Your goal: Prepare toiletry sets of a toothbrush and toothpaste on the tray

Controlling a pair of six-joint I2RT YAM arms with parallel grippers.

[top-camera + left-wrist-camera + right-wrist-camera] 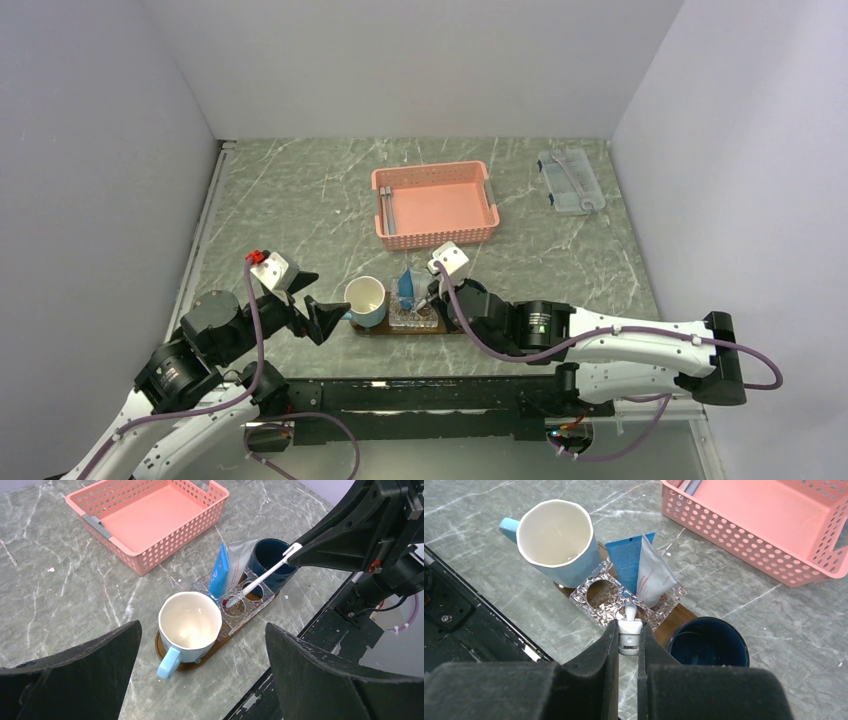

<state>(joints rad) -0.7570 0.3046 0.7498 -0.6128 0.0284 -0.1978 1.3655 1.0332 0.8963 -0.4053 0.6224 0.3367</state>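
Observation:
The dark brown tray (385, 331) lies near the front edge. It carries a light blue mug (366, 300), a clear holder (412, 318) and a dark blue mug (708, 642). The blue toothpaste (406, 284) stands in the holder beside a white tube (651, 575). My right gripper (628, 640) is shut on a white toothbrush (629, 632), whose lower end dips slanted into a holder hole (232, 601). My left gripper (340, 315) is open and empty, just left of the light blue mug (190, 625), not touching it.
A pink slotted basket (435, 203) sits behind the tray with two grey sticks (387, 205) at its left side. A clear plastic box (570, 180) lies at the back right. The black table rail (420, 385) runs just in front of the tray.

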